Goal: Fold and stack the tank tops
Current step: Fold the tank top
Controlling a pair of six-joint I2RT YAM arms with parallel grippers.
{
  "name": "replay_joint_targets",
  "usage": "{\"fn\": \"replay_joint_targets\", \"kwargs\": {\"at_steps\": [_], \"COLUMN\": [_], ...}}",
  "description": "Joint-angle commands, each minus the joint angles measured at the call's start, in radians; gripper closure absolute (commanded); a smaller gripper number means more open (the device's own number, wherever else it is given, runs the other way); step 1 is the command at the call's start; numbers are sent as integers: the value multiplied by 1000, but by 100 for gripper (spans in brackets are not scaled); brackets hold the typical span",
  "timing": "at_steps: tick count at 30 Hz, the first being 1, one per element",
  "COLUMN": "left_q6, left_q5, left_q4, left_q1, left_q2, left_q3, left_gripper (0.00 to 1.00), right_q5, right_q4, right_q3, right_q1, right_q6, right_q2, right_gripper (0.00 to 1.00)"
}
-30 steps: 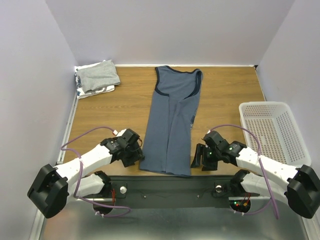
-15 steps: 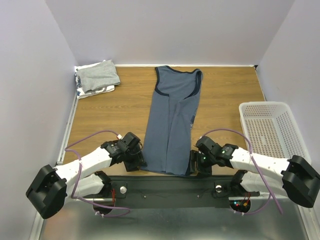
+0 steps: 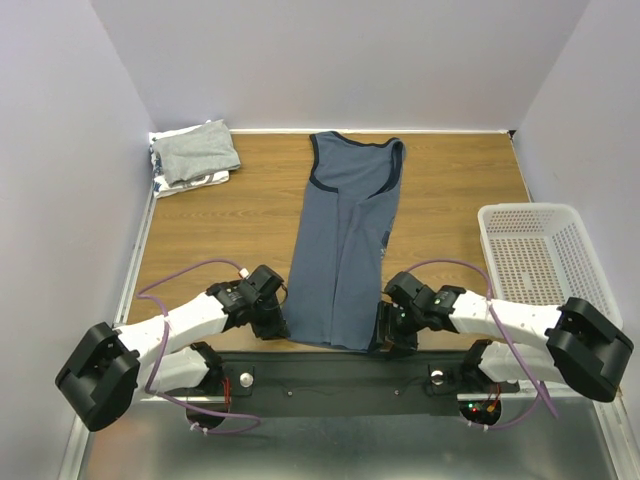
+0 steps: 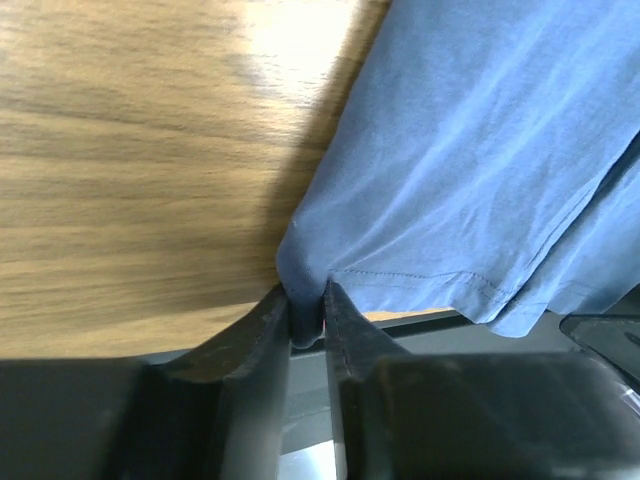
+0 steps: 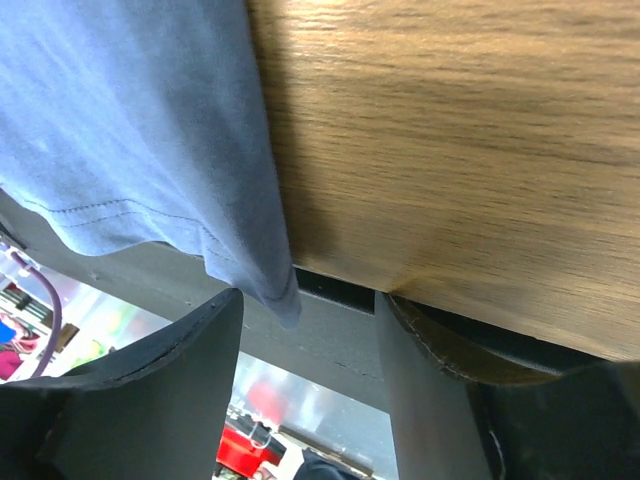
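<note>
A slate-blue tank top [image 3: 345, 245] with darker trim lies folded lengthwise down the middle of the wooden table, its hem hanging at the near edge. My left gripper [image 3: 279, 327] is shut on the hem's left corner; in the left wrist view the blue cloth [image 4: 470, 170] bunches between the gripper's [image 4: 308, 308] black fingers. My right gripper [image 3: 392, 335] stands open at the hem's right corner. The right wrist view shows that corner [image 5: 268, 270] hanging between the gripper's [image 5: 310, 310] spread fingers, not pinched. A light grey tank top [image 3: 198, 152] lies folded on a black-and-white patterned one [image 3: 162, 182] at the far left corner.
A white plastic mesh basket [image 3: 545, 262] stands at the right side of the table. Grey walls close in on the left, right and back. The dark metal mounting rail [image 3: 330, 375] runs along the table's near edge, below both grippers.
Both grippers moved inward to the blue top's hem corners. The left one closed onto the left corner. The right one narrowed slightly around the right corner.
</note>
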State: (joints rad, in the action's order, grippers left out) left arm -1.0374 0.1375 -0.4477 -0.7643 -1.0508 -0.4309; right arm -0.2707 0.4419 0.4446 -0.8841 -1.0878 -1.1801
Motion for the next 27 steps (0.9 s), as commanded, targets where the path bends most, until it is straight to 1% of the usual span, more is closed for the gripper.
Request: {"fn": "replay_joint_targets", "kwargs": {"at_steps": [1,2,4,5,7,8,21,27], "left_q6": [57,62,73,77,83,91,123,120], "left_q5": [-49,-47,-42,-35,-30,-20,11,16], "left_q4": [13,21,30,43,46,53,72,73], "left_q1": [-3,-3,-4,-3,-4,-3,-3,-3], "left_q2": [-15,-14,-12,-14,-18,-20,-20,-12], "left_q3": [-2,-3,-3,-3,-3,-2,6,6], "left_gripper": [79,86,87,93,96,100,100,100], "right_q5": [131,137,152,159,171,180,189,199], "right_q4": [-97,-100,-104,-109,-115,-126,-132,-132], "right_q3": [28,32,37,37,37,36,75,43], "right_q1": [-1,-1,0,-1,-1,0,-1,0], "right_q6": [-17,-20,-30,-37,-46,-58,-89,-93], "right_q2": [-13,-15,-21,-23,-21,-19,71,68], "right_gripper": [40,41,42,43,44,45,44,43]}}
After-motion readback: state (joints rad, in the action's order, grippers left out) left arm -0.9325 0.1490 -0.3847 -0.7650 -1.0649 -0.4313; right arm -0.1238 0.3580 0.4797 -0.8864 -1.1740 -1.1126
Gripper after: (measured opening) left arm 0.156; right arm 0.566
